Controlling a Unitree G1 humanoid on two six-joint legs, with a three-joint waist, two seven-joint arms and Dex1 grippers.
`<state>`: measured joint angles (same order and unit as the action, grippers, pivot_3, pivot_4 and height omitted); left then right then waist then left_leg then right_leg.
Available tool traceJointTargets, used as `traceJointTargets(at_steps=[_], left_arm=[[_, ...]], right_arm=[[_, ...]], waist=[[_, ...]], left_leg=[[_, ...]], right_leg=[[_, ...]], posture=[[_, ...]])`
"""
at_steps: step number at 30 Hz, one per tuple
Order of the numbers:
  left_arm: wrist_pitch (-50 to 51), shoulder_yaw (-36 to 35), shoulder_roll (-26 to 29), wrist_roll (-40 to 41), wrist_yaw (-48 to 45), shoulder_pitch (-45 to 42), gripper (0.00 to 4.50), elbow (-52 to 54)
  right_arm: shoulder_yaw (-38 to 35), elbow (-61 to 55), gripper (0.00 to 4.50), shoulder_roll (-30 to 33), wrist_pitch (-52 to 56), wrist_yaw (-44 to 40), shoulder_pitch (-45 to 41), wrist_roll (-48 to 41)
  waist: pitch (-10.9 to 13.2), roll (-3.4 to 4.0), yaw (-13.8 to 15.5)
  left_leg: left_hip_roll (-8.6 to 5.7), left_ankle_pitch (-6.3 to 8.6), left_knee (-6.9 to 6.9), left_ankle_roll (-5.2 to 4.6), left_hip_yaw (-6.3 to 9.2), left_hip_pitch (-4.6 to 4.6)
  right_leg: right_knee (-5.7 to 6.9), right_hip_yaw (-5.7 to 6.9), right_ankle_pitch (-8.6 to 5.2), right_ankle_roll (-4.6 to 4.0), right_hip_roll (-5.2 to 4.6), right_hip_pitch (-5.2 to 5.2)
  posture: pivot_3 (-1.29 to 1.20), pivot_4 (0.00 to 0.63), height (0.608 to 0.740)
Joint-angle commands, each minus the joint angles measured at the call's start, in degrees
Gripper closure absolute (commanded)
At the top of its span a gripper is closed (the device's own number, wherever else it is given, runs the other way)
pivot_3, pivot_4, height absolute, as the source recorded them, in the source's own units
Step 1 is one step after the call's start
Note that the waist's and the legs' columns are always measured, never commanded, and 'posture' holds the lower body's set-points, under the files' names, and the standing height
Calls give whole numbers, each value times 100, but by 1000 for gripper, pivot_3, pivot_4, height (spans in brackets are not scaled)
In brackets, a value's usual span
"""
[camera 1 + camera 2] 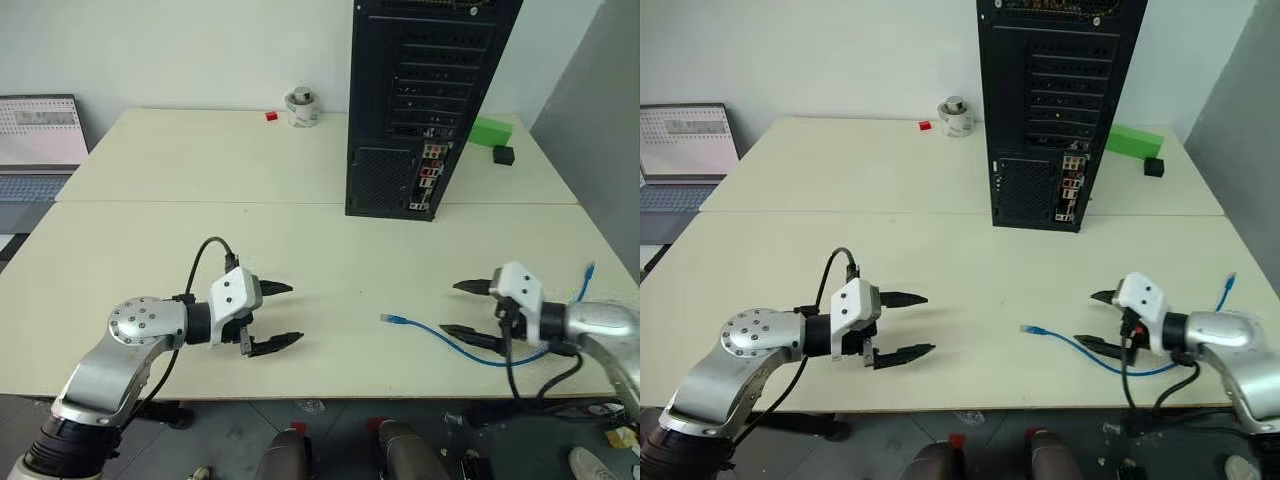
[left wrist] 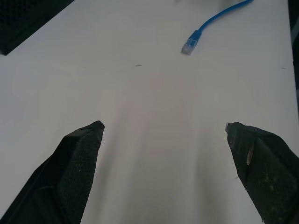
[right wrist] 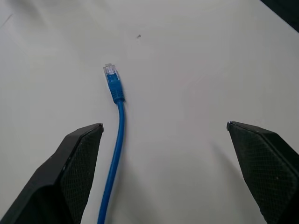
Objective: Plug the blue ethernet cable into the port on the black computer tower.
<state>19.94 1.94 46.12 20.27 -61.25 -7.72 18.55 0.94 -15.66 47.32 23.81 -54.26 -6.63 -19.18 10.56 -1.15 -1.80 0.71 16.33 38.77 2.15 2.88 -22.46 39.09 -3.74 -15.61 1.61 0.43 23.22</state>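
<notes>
While both grippers, left (image 1: 282, 315) and right (image 1: 464, 307), gape wide and empty, blue ethernet cable (image 3: 115, 135) lies near right; black computer tower (image 1: 425, 100) far.

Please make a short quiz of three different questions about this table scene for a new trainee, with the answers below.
1. True or false: the thin blue ethernet cable is already plugged into the tall black metal computer tower.
2. Which gripper is closer to the cable's clear plug: A) left gripper, B) right gripper?
3. Fill in: both grippers are ____ and hold nothing.

Key
1. False: the plug lies loose on the pale table, apart from the tower.
2. B: the plug lies beside the right gripper's fingers.
3. open
</notes>
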Motion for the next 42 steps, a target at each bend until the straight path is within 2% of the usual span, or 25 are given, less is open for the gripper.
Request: traceJointTargets(at_steps=[1, 14, 17, 20, 29, 32, 42], left_arm=[[90, -51, 64, 178, -125, -40, 66, 223], [-23, -60, -32, 181, -163, 3, 66, 122], [-8, -61, -43, 212, -173, 8, 0, 109], [-24, -48, -54, 203, -177, 3, 0, 88], [35, -22, -134, 250, -236, -176, 0, -80], [-49, 75, -175, 181, -320, -332, 0, -230], [-600, 998, -564, -589, -560, -1328, 0, -1297]], right_arm=[[192, 63, 0, -163, 10, 99, -129, 134], [865, 506, 0, -735, -348, 80, -279, 647], [974, 571, 463, -745, -480, 61, -265, 798], [1044, 629, 1185, -715, -590, 39, -264, 906], [1043, 730, 3799, -661, -698, -21, -312, 935], [1054, 730, 4405, -668, -701, -43, -369, 922], [1213, 373, 4491, -1097, -139, -97, -1060, 729]], waist=[[0, 0, 2], [0, 0, 1], [0, 0, 1], [0, 0, 1], [0, 0, 1], [-1, 0, 2], [0, 0, -4]], left_leg=[[0, 0, 0, 0, 0, -2], [0, 0, 0, 0, 4, -1], [0, 0, 0, 0, 4, -1], [0, 0, 0, 0, 4, -1], [-1, 0, 1, 0, 5, 0], [-1, 0, 2, 0, 4, 0], [-3, 0, 3, 0, 2, 0]], right_leg=[[0, 1, 0, 0, 0, 1], [0, 3, 0, 0, -1, 1], [0, 2, 0, -1, 0, 1], [0, 3, 0, -1, 0, 1], [0, 3, 0, -1, 0, -1], [0, 4, 0, -1, 0, -1], [3, 6, 1, -1, 4, 0]], posture=[[0, 150, 740], [0, 150, 740], [0, 150, 740], [0, 150, 740], [0, 150, 740], [0, 150, 740], [0, 150, 740]])
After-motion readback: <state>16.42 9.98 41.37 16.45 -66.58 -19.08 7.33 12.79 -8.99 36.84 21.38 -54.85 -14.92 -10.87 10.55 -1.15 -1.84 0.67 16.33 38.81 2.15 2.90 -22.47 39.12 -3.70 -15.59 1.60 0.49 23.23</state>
